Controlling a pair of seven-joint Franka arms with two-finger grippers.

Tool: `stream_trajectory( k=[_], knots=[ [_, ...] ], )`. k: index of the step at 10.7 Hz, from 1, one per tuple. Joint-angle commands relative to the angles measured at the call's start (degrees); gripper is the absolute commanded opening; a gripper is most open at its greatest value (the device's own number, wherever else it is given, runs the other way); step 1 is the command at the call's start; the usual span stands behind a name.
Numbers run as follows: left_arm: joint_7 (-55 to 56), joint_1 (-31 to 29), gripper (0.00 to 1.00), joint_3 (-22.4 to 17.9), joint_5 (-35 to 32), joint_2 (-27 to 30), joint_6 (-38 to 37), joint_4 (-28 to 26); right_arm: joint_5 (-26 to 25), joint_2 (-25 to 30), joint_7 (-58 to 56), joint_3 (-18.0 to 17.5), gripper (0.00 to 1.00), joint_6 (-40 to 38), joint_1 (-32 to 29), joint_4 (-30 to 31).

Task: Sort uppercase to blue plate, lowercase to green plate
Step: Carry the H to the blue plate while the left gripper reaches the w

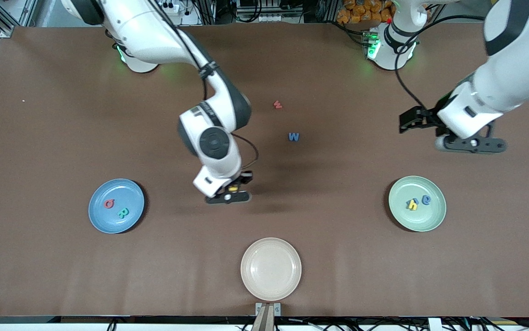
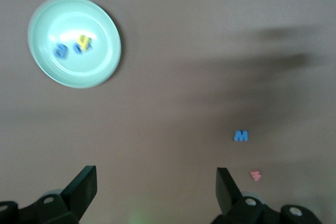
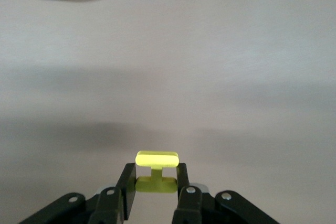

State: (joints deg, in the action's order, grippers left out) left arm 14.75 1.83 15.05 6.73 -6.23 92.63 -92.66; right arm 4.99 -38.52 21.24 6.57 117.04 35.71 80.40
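The brown bench [image 1: 62,138] carries three round plates. The blue plate [image 1: 96,216] sits at about 8 o'clock from the bench's middle, toward the right arm's end, and holds the red Q [image 1: 109,203] and the teal-green R [image 1: 123,212], the R at roughly 4 o'clock from the Q. The green plate [image 1: 429,216] lies at about 4 o'clock from the middle, toward the left arm's end; in it rest the yellow h [image 1: 412,204] and the blue e [image 1: 426,199], side by side, with another blue bit partly hidden at the h's edge. The cream plate [image 1: 271,287] lies at 6 o'clock, nearest the front camera, between the other two.

The right gripper [image 1: 233,189] hangs over bare bench between the blue plate and the bench's middle, its fingers [image 3: 127,190] clamped on the yellow H [image 3: 157,171], which stands on edge between them. The left gripper [image 1: 406,123] waits above the bench at about 12 o'clock from the green plate, its fingers [image 2: 84,184] spread wide and holding nothing.

The blue W [image 1: 293,136] lies on the bench near its middle. The red w [image 1: 278,105] lies at about 11 o'clock from the blue W, farther from the front camera.
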Motion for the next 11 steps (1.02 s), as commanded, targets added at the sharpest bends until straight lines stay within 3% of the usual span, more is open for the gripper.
stream_trajectory(
  k=[1, 4, 7, 11],
  knots=[
    [6.23, 0.99, 1.0, 4.44, 1.01, 0.78, 5.34, -5.84, -0.42, 8.53, -9.94, -1.65, 0.0, 0.64, -5.89, 10.46],
    [19.82, 0.99, 1.0, 13.31, 0.66, 0.43, 16.5, -14.02, -1.29, 13.81, -20.33, -3.76, 0.0, 0.73, -13.99, 16.44],
    [31.25, 1.51, 1.0, 20.61, 0.66, -0.27, 25.39, -20.44, -7.34, 14.52, -24.81, -3.93, 0.0, 0.99, -20.48, 22.24],
    [41.92, 8.88, 1.0, 21.34, 0.22, -2.91, 30.05, -24.75, -7.62, 14.79, -30.38, -3.85, 0.0, 0.73, -25.16, 25.07]
  ],
)
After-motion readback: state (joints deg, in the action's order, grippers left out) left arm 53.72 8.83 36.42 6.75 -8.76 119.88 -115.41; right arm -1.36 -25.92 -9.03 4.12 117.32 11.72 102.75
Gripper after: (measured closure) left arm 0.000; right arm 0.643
